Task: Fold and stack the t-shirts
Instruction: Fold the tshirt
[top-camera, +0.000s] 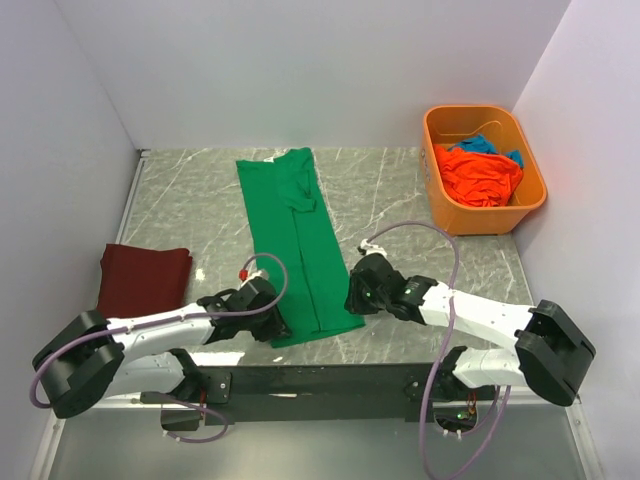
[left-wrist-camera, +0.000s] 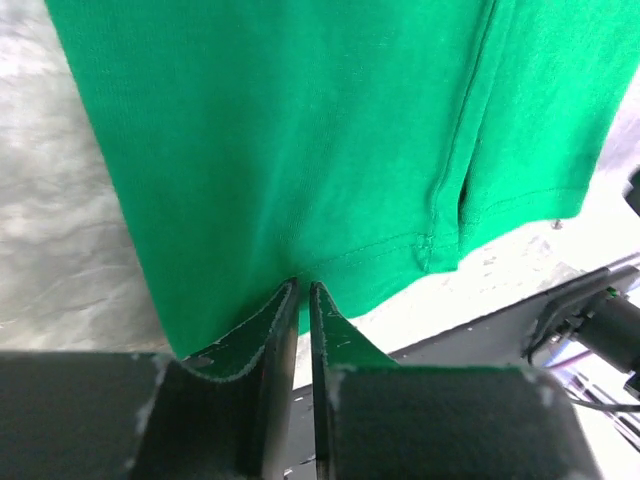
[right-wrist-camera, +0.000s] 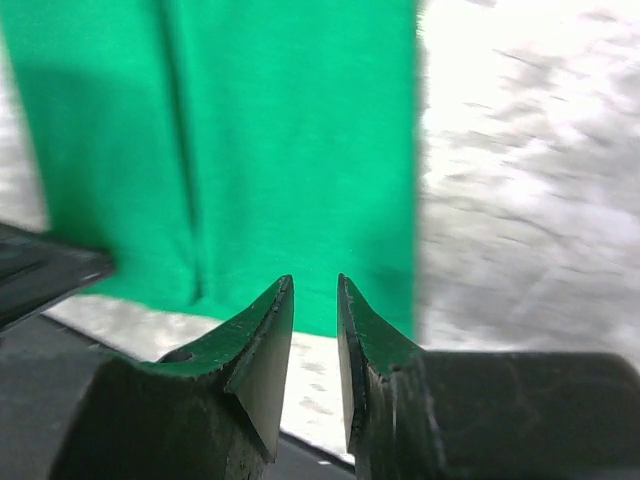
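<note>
**Left tool** (left-wrist-camera: 300, 288), nearest the lens in the left wrist view: the fingers are drawn together to a thin slit. Their tips are set on the near hem of the green t-shirt (left-wrist-camera: 300, 130), which lies flat beneath them close to its near-left corner.

**Right tool** (right-wrist-camera: 315, 282): the fingers are parted by a moderate gap and nothing is held. The tips are placed just at the near hem, close to the near-right corner. Green cloth is seen above the gap and bare tabletop (top-camera: 410, 190) below it.

**Green t-shirt:** it is laid flat as a long, narrow strip running from the near edge of the tabletop towards the rear, with a sleeve folded in at the far end. Open marble is available on both sides of the strip, more of it on the right.

**Surroundings:**
- A folded maroon t-shirt (top-camera: 145, 280) is placed at the left edge of the tabletop, apart from the strip.
- An orange tub (top-camera: 500, 218) is set in the far right corner. An orange t-shirt (top-camera: 478, 175) and a blue t-shirt (top-camera: 487, 145) are heaped in it.
- The tabletop is enclosed by white walls (top-camera: 300, 70) on three sides.

**Hidden or unclear:**
- In the top view, the near-left corner of the strip is covered by the left tool.
- The right wrist view is blurred.
- The blue t-shirt is largely buried under the orange one.
</note>
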